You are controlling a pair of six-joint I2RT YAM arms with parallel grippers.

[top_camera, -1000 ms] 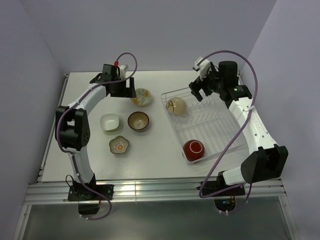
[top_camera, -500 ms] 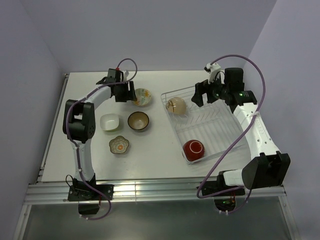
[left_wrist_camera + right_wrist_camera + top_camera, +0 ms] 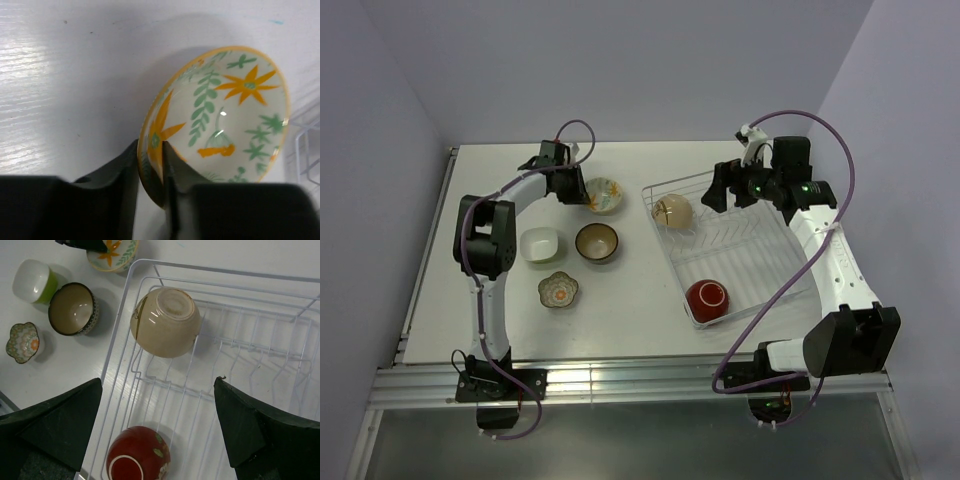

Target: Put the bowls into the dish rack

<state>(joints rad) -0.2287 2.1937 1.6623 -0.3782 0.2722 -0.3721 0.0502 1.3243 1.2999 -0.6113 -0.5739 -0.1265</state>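
My left gripper (image 3: 150, 160) is shut on the rim of the cream bowl with orange flowers (image 3: 225, 125), one finger inside and one outside; the bowl stands upright on the table at the back (image 3: 605, 195). The white wire dish rack (image 3: 760, 250) holds a beige bowl (image 3: 166, 322) upside down at its far end and a red bowl (image 3: 137, 457) upside down at its near end. My right gripper (image 3: 159, 385) hangs open and holds nothing above the rack (image 3: 225, 271).
Left of the rack, three bowls stand on the table: a dark brown one (image 3: 597, 242), a white one with a yellow-green outside (image 3: 539, 244) and a small flower-shaped patterned one (image 3: 558, 290). Walls close off the back and both sides.
The left gripper has moved onto the flowered bowl's rim and shut on it. The right arm has drawn back a little, still open.
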